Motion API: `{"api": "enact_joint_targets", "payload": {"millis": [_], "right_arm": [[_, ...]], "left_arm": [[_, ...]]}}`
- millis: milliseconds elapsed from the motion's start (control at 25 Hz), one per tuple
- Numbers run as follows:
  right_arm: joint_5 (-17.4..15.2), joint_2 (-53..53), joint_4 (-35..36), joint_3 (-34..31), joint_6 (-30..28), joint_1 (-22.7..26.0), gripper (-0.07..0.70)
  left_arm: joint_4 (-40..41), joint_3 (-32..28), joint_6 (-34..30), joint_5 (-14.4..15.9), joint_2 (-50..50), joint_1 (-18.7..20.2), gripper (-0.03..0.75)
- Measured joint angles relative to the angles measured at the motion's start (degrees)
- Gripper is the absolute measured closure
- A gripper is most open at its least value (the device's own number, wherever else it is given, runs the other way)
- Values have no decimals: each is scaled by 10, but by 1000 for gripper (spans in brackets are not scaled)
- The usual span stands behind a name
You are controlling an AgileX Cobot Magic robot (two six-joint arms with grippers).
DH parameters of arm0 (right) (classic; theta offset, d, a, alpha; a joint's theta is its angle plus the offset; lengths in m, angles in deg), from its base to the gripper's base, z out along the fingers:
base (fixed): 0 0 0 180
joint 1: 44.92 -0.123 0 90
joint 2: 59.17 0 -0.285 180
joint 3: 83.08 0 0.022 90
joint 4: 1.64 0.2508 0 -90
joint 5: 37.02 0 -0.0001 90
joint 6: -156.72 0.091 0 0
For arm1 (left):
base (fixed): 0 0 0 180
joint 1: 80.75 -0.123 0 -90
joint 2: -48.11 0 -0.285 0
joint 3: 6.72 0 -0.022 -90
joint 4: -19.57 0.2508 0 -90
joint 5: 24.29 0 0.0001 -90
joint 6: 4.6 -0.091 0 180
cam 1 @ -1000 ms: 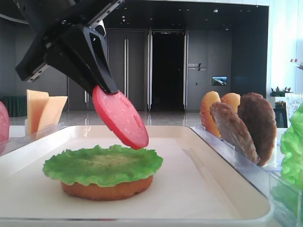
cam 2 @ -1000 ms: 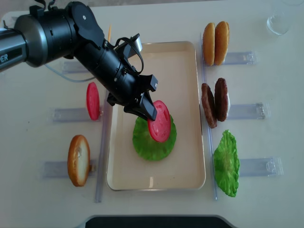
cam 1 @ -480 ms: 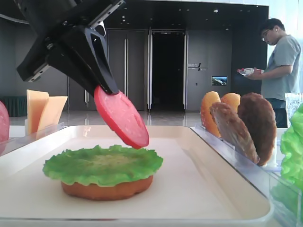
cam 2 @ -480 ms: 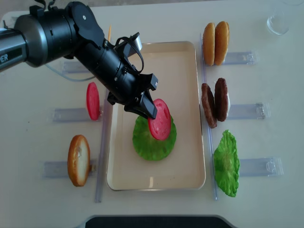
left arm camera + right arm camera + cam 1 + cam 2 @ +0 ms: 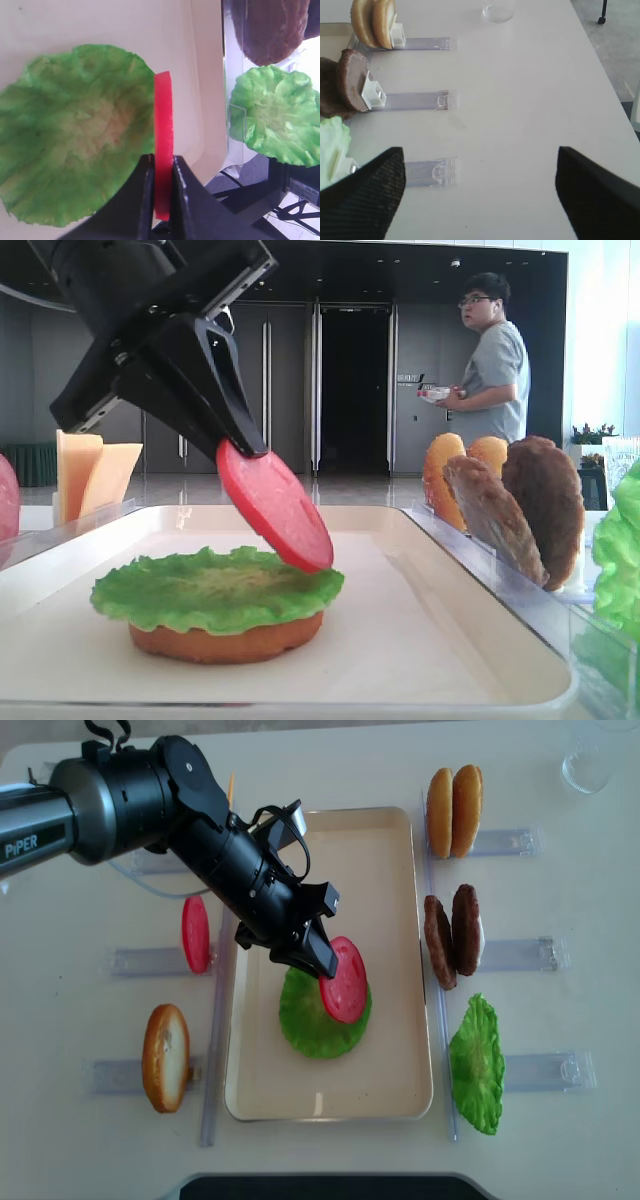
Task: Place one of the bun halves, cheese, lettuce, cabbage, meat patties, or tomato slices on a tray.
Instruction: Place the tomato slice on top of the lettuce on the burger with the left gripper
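A flat round bright-red tomato slice [image 5: 344, 986] hangs tilted, pinched at its upper edge by the left gripper [image 5: 318, 960], whose jaws press on both faces. It sits just above the ruffled green lettuce leaf [image 5: 316, 1020] lying on an orange-brown bun half [image 5: 225, 638] in the cream-white rectangular tray [image 5: 385, 870]. The right gripper's [image 5: 477, 195] jaws are spread wide over the desk [image 5: 520, 100].

left arm [image 5: 150, 805]: shifted right and lower | tomato slice [image 5: 344, 979]: nearer lettuce [image 5: 318, 1020] | bystander [image 5: 485, 365]: walked left
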Motion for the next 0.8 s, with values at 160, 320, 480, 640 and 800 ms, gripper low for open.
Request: {"api": "enact_joint_targets", "payload": {"millis": [160,320,480,640,800], "right_arm": [[0,0,0,0,0,0,51],[0,0,0,0,0,0,51],[0,0,0,0,0,0,51],[0,0,0,0,0,0,51],[0,0,0,0,0,0,51]], "left_arm": [[-1,0,-1,-7,0,0,668],[-1,0,-1,-9,0,0,668],[-1,0,-1,-9,0,1,668],[-1,0,-1,-9,0,1,668],[-1,0,8,-9,0,1,668]]}}
